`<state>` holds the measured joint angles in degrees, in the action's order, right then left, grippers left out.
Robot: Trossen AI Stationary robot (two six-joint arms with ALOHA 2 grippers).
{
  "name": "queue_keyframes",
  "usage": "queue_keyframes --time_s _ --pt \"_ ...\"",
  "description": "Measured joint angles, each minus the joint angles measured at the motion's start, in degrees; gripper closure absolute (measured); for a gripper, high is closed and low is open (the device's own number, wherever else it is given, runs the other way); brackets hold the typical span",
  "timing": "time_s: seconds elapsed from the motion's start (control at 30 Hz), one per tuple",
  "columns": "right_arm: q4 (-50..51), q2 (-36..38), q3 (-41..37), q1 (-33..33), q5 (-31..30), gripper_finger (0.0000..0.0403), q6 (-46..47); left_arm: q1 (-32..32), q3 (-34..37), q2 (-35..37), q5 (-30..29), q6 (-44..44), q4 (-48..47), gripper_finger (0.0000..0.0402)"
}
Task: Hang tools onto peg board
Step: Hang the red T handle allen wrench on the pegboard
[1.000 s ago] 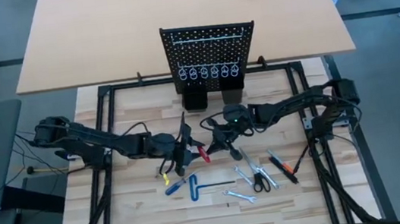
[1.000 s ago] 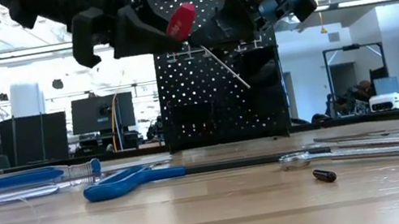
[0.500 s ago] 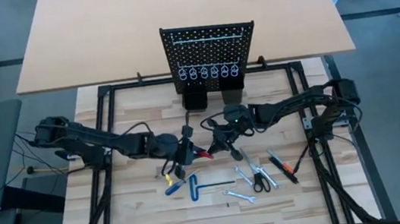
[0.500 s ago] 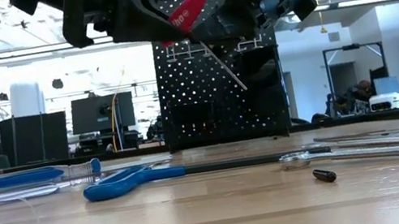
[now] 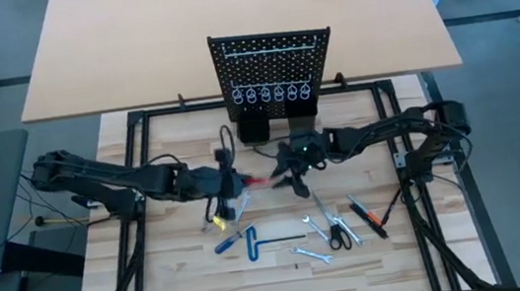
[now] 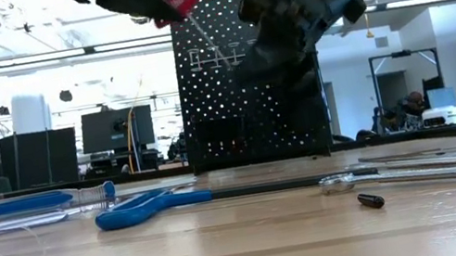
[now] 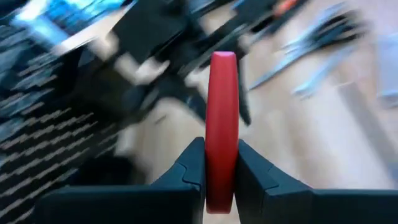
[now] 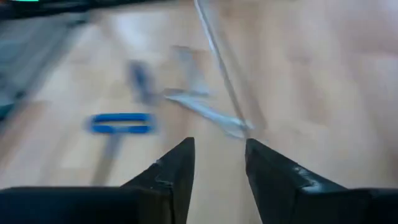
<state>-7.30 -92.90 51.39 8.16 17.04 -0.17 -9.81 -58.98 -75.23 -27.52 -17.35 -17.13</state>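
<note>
The left arm's fingers (image 7: 221, 171) are gripping the red-handled tool (image 7: 222, 118) above the worktop (image 5: 185, 264), in front of the peg board (image 5: 272, 59). To its right, the right arm's fingers (image 8: 219, 163) are standing apart, holding nothing.

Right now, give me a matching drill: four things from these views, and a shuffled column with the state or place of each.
Things:
1. left hand
2. right hand
3. blue-handled T-key
4. peg board

States or places:
A. open, nothing between its fingers
B. standing upright at the table's far edge
C. shut on the red-handled tool
D. lying flat on the table

Pairs: 1-C, 2-A, 3-D, 4-B
</note>
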Motion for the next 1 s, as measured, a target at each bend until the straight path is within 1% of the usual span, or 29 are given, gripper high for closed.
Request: queue_keyframes --time_s 0.03,0.1,0.2,0.3,0.4,0.47,0.57,0.67,0.77,0.87,1.0 --pt "2.2 0.9 0.0 0.0 -3.8 0.025 0.4 0.2 -0.7 0.2 -3.1 0.1 -2.1 0.0368" --pt "5.1 2.4 0.0 -0.3 -10.6 0.0253 1.5 1.1 -3.4 0.2 -7.2 0.1 -4.9 0.0368" --pt "8.1 4.0 0.0 -2.0 -17.5 0.0262 3.1 4.3 -9.6 0.3 -9.8 2.6 -11.2 0.0368" --pt "8.8 3.9 0.0 -4.7 -20.1 0.0272 4.0 9.3 -16.6 -0.4 -10.0 3.3 -15.8 0.0368" --pt "7.2 2.1 0.0 -8.2 -21.4 0.0279 4.7 14.5 -23.8 -1.7 -9.6 1.7 -20.5 0.0368" --pt "5.7 0.4 0.0 -10.4 -24.4 0.0282 4.7 17.7 -29.2 -3.5 -8.3 0.6 -23.1 0.0368" --pt "3.6 -2.3 -0.1 -12.6 -29.8 0.0284 4.7 21.4 -36.8 -7.8 -5.9 0.1 -30.0 0.0368" --pt "3.3 -3.8 -0.1 -13.1 -30.7 0.0285 4.7 23.6 -43.1 -12.9 -4.8 -0.3 -36.1 0.0368" --pt "3.6 -4.0 -0.1 -13.0 -30.7 0.0285 4.7 24.5 -47.7 -17.5 -4.7 -0.9 -40.3 0.0368" --pt "3.5 -3.8 -0.1 -13.0 -30.7 0.0285 4.8 24.5 -51.1 -20.6 -4.6 -1.0 -43.4 0.0368" --pt "3.4 -3.4 -0.1 -13.1 -30.7 0.0285 4.8 24.5 -53.1 -22.5 -4.6 -1.0 -45.6 0.0368"
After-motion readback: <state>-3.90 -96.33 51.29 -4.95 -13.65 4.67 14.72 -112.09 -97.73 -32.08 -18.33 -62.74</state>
